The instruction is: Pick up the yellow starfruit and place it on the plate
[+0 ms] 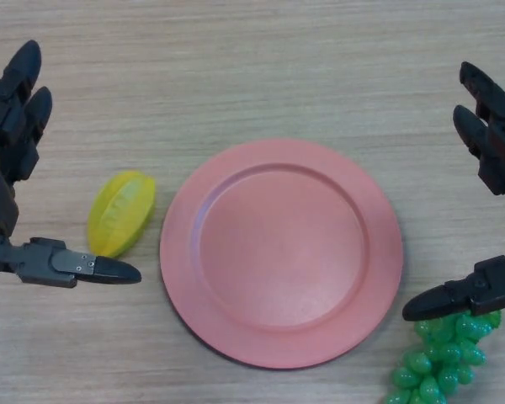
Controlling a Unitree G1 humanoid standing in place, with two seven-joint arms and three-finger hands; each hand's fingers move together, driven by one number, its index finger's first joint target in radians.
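Note:
A yellow starfruit point(121, 212) lies on the wooden table just left of a pink plate point(282, 252), which holds nothing. My left hand point(13, 135) is at the left edge, open, its fingers straight and its thumb point(84, 267) reaching out just below the starfruit without touching it. At the right edge my right hand point(494, 135) is open too, its thumb point(467, 299) stretched toward the plate's lower right rim.
A bunch of green grapes point(438, 362) lies at the bottom right, partly under my right thumb and close to the plate's rim. The wooden tabletop stretches bare across the far side.

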